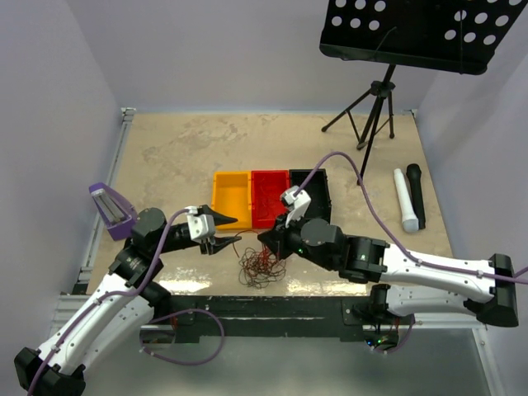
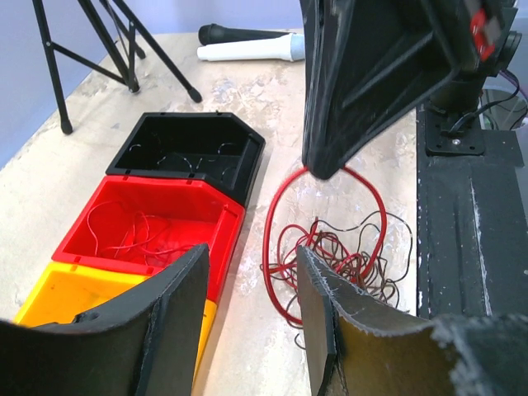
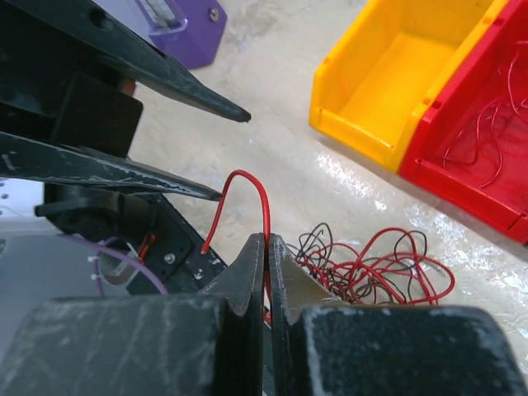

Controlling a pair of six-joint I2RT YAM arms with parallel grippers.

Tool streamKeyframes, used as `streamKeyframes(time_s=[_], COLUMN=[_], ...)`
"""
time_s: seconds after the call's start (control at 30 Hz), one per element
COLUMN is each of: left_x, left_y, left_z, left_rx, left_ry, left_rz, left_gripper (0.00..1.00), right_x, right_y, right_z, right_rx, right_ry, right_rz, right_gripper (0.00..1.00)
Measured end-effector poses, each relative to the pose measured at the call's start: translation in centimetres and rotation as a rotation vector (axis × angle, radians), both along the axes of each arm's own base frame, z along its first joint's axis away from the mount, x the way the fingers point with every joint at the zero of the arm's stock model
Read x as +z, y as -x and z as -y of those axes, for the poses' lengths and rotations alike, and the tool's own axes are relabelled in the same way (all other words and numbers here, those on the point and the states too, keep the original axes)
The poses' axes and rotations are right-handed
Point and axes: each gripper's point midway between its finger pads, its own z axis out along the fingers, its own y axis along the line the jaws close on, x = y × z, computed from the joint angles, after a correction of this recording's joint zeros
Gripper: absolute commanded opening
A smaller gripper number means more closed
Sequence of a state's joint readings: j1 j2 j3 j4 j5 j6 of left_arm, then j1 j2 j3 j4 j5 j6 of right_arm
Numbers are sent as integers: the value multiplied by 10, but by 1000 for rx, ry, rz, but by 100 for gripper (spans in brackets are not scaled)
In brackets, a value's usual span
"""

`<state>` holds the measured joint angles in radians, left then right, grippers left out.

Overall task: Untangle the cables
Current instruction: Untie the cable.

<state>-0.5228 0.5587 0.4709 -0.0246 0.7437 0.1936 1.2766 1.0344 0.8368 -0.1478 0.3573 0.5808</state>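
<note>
Overhead, a pale mottled table [image 1: 165,157] fills the view, with a black music stand [image 1: 412,33] at its far right corner and two white robot arms reaching in from the near edge. Three open bins sit side by side at the table's middle: a yellow bin [image 1: 231,194], a red bin [image 1: 270,194] and a black bin [image 1: 313,186].

Just in front of the bins, between the two arms, the cables [image 1: 262,266] lie on the table as a small snarl of hair-thin red and dark wires.

The right end effector [image 3: 266,264] is closed tight on a single red strand [image 3: 247,177], which arches up in a loop from the pinched fingers while its other end runs back into the snarl. The left end effector [image 2: 252,256] hovers just beside the pile with its fingers parted about halfway, and the red loop shows by the tip of one of them.

The job looks partly done. A few loose red strands already lie in the red bin, what may be dark strands lie in the black bin, and no wire shows in the yellow one. Most of the snarl is yet to be separated, and the pinched strand is not yet free of it.
</note>
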Motion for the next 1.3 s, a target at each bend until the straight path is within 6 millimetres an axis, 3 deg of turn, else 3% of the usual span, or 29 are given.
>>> streamKeyframes(time_s=[0.27,0.37,0.47,0.57,0.63,0.7,0.83,1.07,1.13,1.3], left_x=[3,4,10,17,22,28,44,76,77,74], left_y=[2,4,8,17,24,30,36,44,47,46], left_z=[2,3,6,9,12,14,18,26,27,29], left_rx=[-15,-25,-49,-95,-130,-161,-204,-269,-283,-275], left_ry=[20,29,54,85,107,131,192,308,317,323], left_rz=[0,-9,-18,-41,-64,-92,-127,-169,-179,-194], left_gripper=[60,68,82,89,90,90,90,70,63,35], right_x=[32,68,122,171,187,192,184,172,171,183], right_y=[-1,-5,-10,-14,-15,-16,-18,-21,-23,-27], right_z=[15,16,19,25,26,23,11,-14,-23,-46], right_rx=[-23,-36,-57,-81,-86,-85,-74,-44,-36,-15], right_ry=[-41,-93,-189,-282,-314,-326,-305,-290,-293,-301], right_rz=[38,79,142,203,224,239,239,240,247,265], right_gripper=[0,0,0,0,0,0,0,0,0,0])
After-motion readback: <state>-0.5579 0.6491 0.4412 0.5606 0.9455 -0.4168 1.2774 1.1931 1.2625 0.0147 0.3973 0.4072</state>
